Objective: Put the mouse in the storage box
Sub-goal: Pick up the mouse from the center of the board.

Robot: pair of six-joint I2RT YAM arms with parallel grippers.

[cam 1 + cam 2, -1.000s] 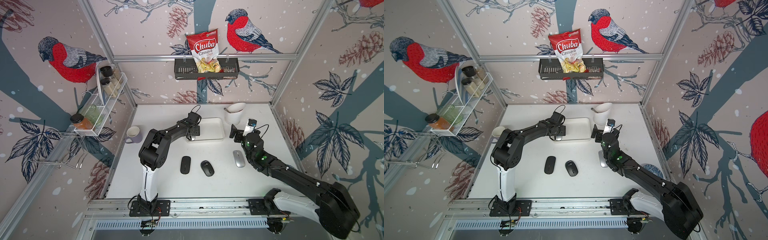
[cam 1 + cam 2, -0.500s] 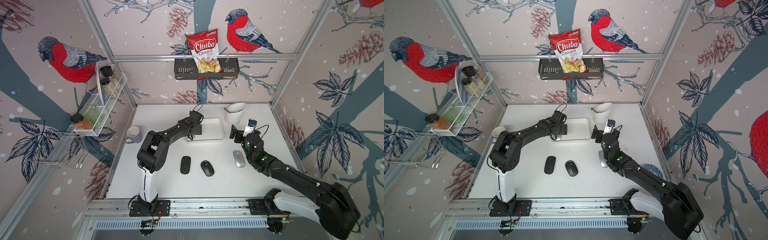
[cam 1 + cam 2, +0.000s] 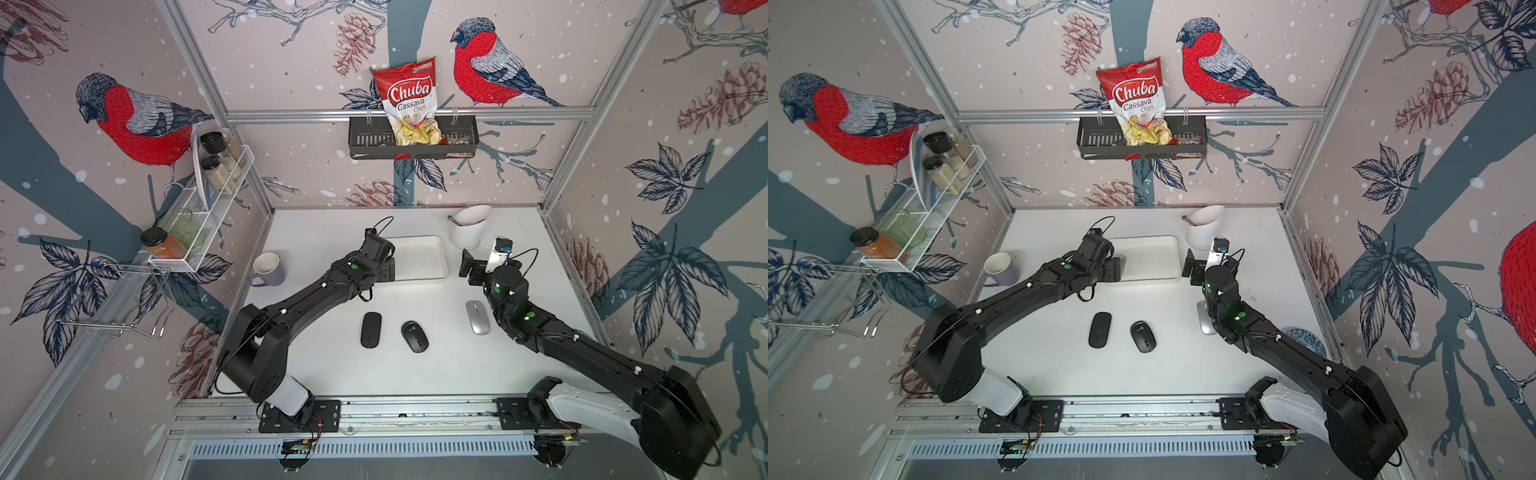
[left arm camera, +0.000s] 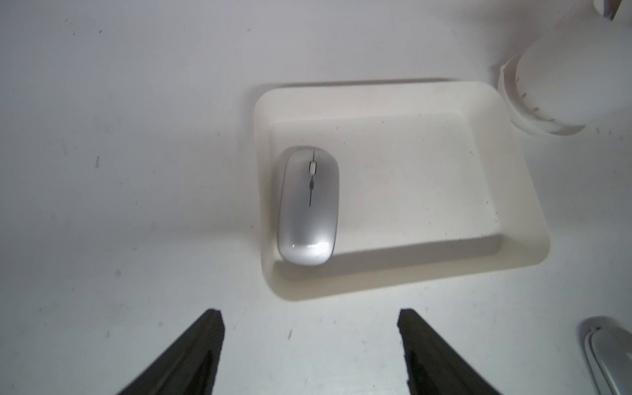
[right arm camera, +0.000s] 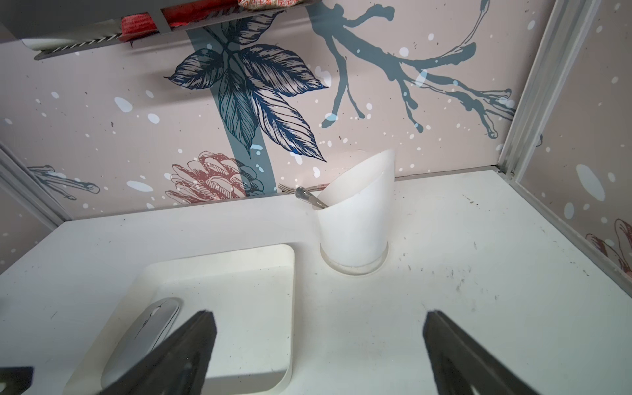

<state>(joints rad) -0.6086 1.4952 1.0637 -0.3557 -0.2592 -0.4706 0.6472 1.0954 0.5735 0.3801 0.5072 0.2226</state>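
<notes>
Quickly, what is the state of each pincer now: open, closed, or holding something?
Left pincer: open, holding nothing.
Right pincer: open, holding nothing.

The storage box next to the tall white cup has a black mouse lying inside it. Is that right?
Not quite. The mouse is silver, not black. The left wrist view shows the silver mouse lying inside the storage box, and the box does sit next to the tall white cup.

Table (image 3: 415, 374), storage box (image 3: 422, 259), mug (image 3: 266, 269), cup (image 3: 468, 228), two black mice (image 3: 370, 329) (image 3: 414, 336), silver mouse (image 3: 477, 317)
</notes>
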